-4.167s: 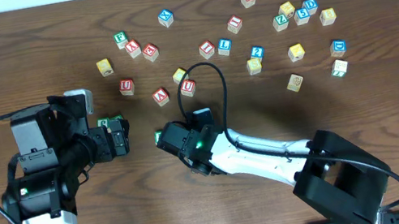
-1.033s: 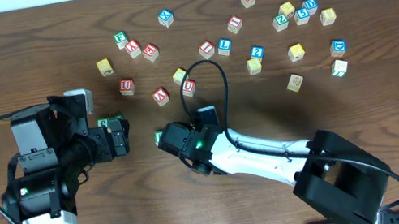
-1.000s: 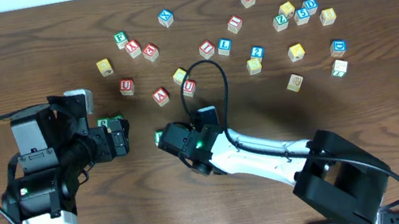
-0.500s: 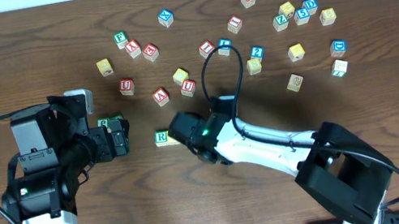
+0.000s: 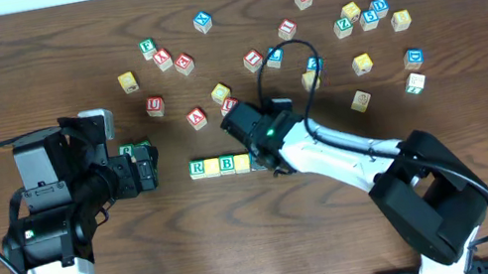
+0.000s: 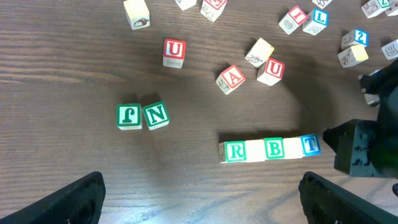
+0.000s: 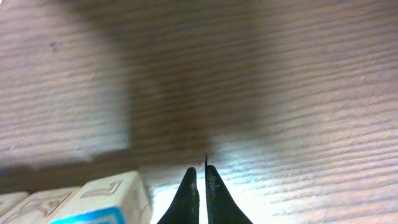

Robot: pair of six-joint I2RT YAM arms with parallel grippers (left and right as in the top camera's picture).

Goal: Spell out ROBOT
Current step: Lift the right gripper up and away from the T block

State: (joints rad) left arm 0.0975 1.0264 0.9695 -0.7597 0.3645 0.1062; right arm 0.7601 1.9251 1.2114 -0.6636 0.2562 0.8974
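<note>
ROBOT row [image 6: 272,149] lies flat on the table [image 5: 482,115] at its near middle, cubes touching: R cube [image 6: 234,151], first yellow-faced cube [image 5: 212,167], B cube [image 6: 273,149], second yellow-faced cube [image 5: 242,163], T cube [image 6: 311,145]. Just beside the T end, the right gripper [image 7: 199,180] has its fingertips pinched together on nothing. Off the R end, the left gripper [image 5: 143,167] hangs spread wide, empty, near a green N cube [image 6: 155,115] and its green-lettered neighbour [image 6: 129,116]. Farther back, a red U cube [image 6: 174,52] and a red A cube [image 6: 230,78] lie among other scattered cubes.
</note>
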